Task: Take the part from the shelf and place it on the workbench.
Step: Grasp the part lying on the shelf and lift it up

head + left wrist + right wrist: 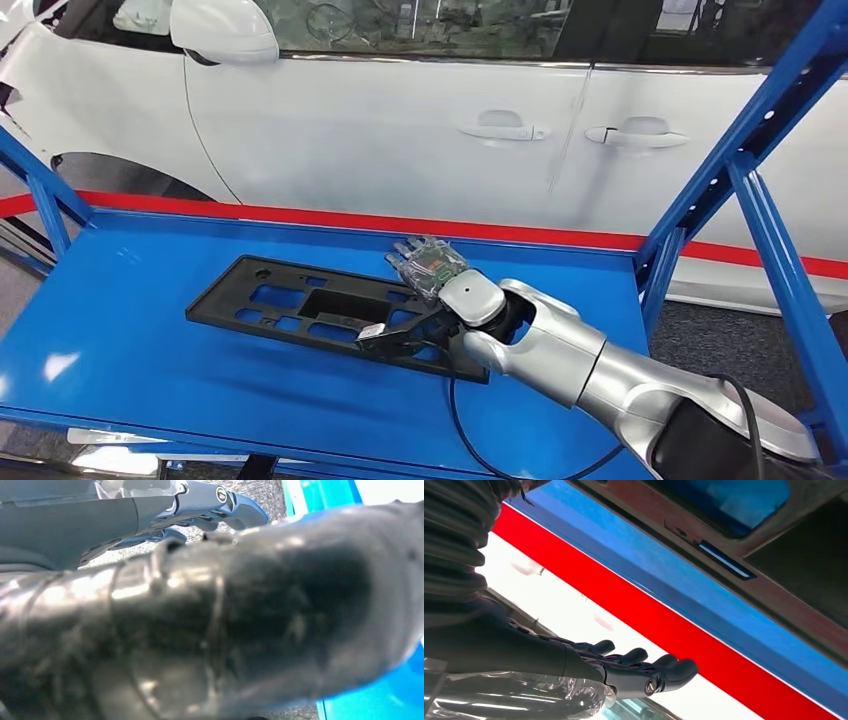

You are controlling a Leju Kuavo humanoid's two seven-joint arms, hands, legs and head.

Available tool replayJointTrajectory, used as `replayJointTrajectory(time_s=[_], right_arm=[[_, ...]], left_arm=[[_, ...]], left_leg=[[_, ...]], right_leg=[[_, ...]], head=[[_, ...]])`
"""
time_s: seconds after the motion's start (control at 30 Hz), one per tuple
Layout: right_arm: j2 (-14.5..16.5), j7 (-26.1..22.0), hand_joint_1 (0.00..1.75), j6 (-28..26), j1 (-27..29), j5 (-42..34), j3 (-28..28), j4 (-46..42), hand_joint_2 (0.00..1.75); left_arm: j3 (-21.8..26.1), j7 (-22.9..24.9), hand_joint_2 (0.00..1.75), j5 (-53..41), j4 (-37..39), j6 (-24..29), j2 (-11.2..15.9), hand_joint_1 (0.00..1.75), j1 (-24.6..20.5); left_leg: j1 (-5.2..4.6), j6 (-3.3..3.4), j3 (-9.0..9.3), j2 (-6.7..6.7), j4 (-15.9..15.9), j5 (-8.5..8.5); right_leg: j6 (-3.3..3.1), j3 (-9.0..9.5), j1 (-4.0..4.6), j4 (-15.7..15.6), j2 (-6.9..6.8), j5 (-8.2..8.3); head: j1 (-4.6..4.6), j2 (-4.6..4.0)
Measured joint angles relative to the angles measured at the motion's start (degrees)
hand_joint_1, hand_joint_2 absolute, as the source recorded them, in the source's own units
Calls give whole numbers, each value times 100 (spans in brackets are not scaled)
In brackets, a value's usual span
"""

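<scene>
A flat black part (330,312) with cut-out windows lies across the middle of the blue shelf (110,330), running from centre-left down toward lower centre. At its right end the right hand (432,275) rests over the part, fingers stretched out straight and apart toward the car, thumb tucked low against the part's edge; it looks open, though whether the thumb hooks under the part I cannot tell. In the left wrist view the left hand (200,502) shows its fingers extended, holding nothing. A white car (420,120) stands behind the shelf.
</scene>
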Motion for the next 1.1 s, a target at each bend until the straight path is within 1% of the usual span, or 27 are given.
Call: replayJointTrajectory(time_s=[0.03, 0.07, 0.1, 0.13, 0.17, 0.2, 0.27, 0.33, 0.37, 0.4, 0.47, 0.5, 0.53, 0.57, 0.6, 0.63, 0.67, 0.7, 0.73, 0.8, 0.87, 0.93, 0.97, 1.0, 1.03, 1.07, 1.1], right_arm=[[6, -5, 0, 21, 1, -1, 11, 16, 175], [9, -8, 0, 40, 0, -1, 21, 27, 175], [11, -10, 0, 51, -2, -1, 29, 34, 175], [16, -11, 0, 57, -8, -1, 35, 37, 175], [20, -10, 0, 54, -16, 3, 40, 38, 175], [24, -2, 0, 45, -21, 8, 46, 35, 175], [27, 42, 0, 24, -23, 23, 53, 7, 175], [25, 97, 0, 14, -22, 42, 55, -56, 175], [22, 116, 0, 14, -29, 49, 54, -90, 175], [20, 133, 0, 10, -38, 58, 54, -120, 175], [10, 177, 0, -28, -45, 97, 54, -185, 175], [3, 212, 0, -68, -41, 138, 54, -227, 175], [-8, 263, 0, -146, -35, 212, 54, -283, 175], [-20, 328, 0, -261, -31, 320, 50, -351, 175], [-32, 406, 0, -416, -30, 469, 39, -434, 175], [-44, 488, 0, -618, -28, 663, 16, -533, 175], [-55, 558, 0, -831, -23, 873, -21, -636, 175], [-61, 615, 0, -1029, -13, 1075, -68, -737, 175], [-66, 657, 0, -1200, 5, 1247, -121, -830, 175], [-63, 693, 0, -1378, 43, 1421, -196, -988, 175], [-57, 699, 0, -1418, 72, 1456, -230, -1120, 175], [-55, 699, 0, -1422, 89, 1463, -267, -1219, 175], [-56, 699, 0, -1427, 99, 1469, -282, -1260, 175], [-64, 697, 0, -1439, 115, 1486, -292, -1292, 175], [-77, 687, 0, -1470, 137, 1520, -296, -1323, 175], [-93, 667, 0, -1528, 162, 1577, -298, -1361, 175], [-110, 638, 0, -1609, 186, 1652, -303, -1403, 175]], left_arm=[[-4, -3, 0, 7, 0, 3, 0, 0, 10], [-5, -8, 0, 20, 0, 6, 2, 0, 19], [-6, -12, 0, 31, 0, 10, 4, 0, 25], [-6, -16, 0, 43, 0, 14, 8, 0, 29], [-6, -22, 0, 52, 0, 19, 13, 0, 28], [-7, -28, 0, 57, 0, 24, 15, 0, 27], [-8, -43, 0, 79, 0, 35, 17, 0, 38], [-10, -59, 0, 105, 0, 45, 12, 0, 65], [-10, -68, 0, 116, 0, 50, 10, 0, 74], [-10, -77, 0, 125, 0, 56, 8, 0, 76], [-11, -95, 0, 149, 0, 68, 9, 0, 73], [-13, -99, 0, 162, 0, 73, 10, 0, 74], [-14, -105, 0, 172, 0, 76, 10, 0, 81], [-17, -109, 0, 177, 0, 78, 9, 0, 90], [-27, -113, 0, 181, 0, 81, 7, 0, 98], [-41, -116, 0, 182, 0, 87, 5, 0, 103], [-58, -116, 0, 183, 0, 96, 5, 0, 101], [-76, -113, 0, 183, 0, 105, 5, 0, 97], [-91, -108, 0, 182, 0, 116, 5, 0, 93], [-108, -99, 0, 181, -1, 129, 4, 0, 86], [-115, -99, 0, 180, -1, 134, -8, 0, 86], [-119, -100, 0, 179, 0, 134, -21, 0, 90], [-119, -99, 0, 179, 0, 136, -23, 0, 95], [-121, -98, 0, 179, 0, 138, -19, 0, 105], [-124, -97, 0, 179, 0, 141, -15, 0, 119], [-131, -95, 0, 179, 0, 144, -10, 0, 131], [-141, -93, 0, 179, 0, 147, -7, 0, 137]], left_leg=[[-1, 5, -110, 0, 183, -12], [-5, 18, -120, 0, 164, 78], [-12, 42, -21, 0, -65, 253], [-25, 78, 149, 0, -428, 457], [-48, 118, 334, 1, -796, 600], [-67, 149, 472, 2, -1076, 685], [-103, 180, 573, 2, -1288, 688], [-82, 211, 596, 15, -1355, 719], [-62, 232, 619, 26, -1396, 738], [-39, 254, 641, 38, -1435, 757], [-23, 272, 656, 47, -1455, 762], [-18, 273, 655, 48, -1449, 757], [-11, 264, 655, 48, -1438, 748], [1, 250, 655, 47, -1420, 733], [18, 226, 656, 47, -1392, 713], [34, 190, 654, 46, -1357, 684], [35, 149, 643, 42, -1309, 653], [33, 109, 630, 36, -1277, 631], [29, 74, 619, 30, -1259, 621], [42, 12, 617, 13, -1277, 636], [65, -33, 566, 6, -1175, 549], [67, -43, 317, 6, -651, 255], [65, -48, 131, 6, -259, 91], [68, -59, -38, 6, 83, -14], [80, -78, -136, 7, 264, -16], [101, -106, -135, 10, 233, 89], [135, -143, -24, 14, -21, 282]], right_leg=[[-11, 7, 17, 0, 0, -7], [-19, 20, 31, 1, 2, -13], [-23, 39, 44, 1, 3, -20], [-24, 58, 52, 1, 4, -30], [-15, 68, 69, 6, 3, -41], [0, 71, 77, 9, 3, -48], [44, 59, 81, 8, 4, -49], [98, 53, 75, 21, 6, -61], [132, 21, 75, 101, 4, -123], [164, -53, 71, 276, 3, -239], [223, -360, 27, 934, -3, -584], [246, -521, 0, 1260, -4, -707], [269, -623, -25, 1449, -5, -734], [287, -623, -47, 1422, -5, -647], [305, -515, -67, 1182, -6, -466], [322, -349, -85, 819, -7, -287], [325, -191, -86, 485, -1, -162], [311, -78, -83, 251, 9, -94], [286, -29, -70, 146, 20, -94], [208, -19, -43, 136, 24, -96], [126, 17, -44, 84, -11, -79], [63, 50, -56, 40, -55, -64], [49, 52, -57, 37, -71, -65], [45, 53, -62, 37, -82, -66], [46, 55, -76, 39, -83, -69], [56, 55, -100, 48, -76, -76], [82, 55, -135, 72, -60, -92]], head=[[1, 0], [0, 0], [0, 0], [0, 0], [2, 0], [4, 0], [7, 0], [7, 0], [13, 0], [20, 1], [33, 1], [33, 1], [34, 1], [34, 0], [34, 0], [35, 0], [38, 0], [33, 0], [26, 0], [12, 1], [6, 1], [-5, 0], [-8, 0], [-8, 0], [-8, 1], [-6, 1], [-7, 1]])
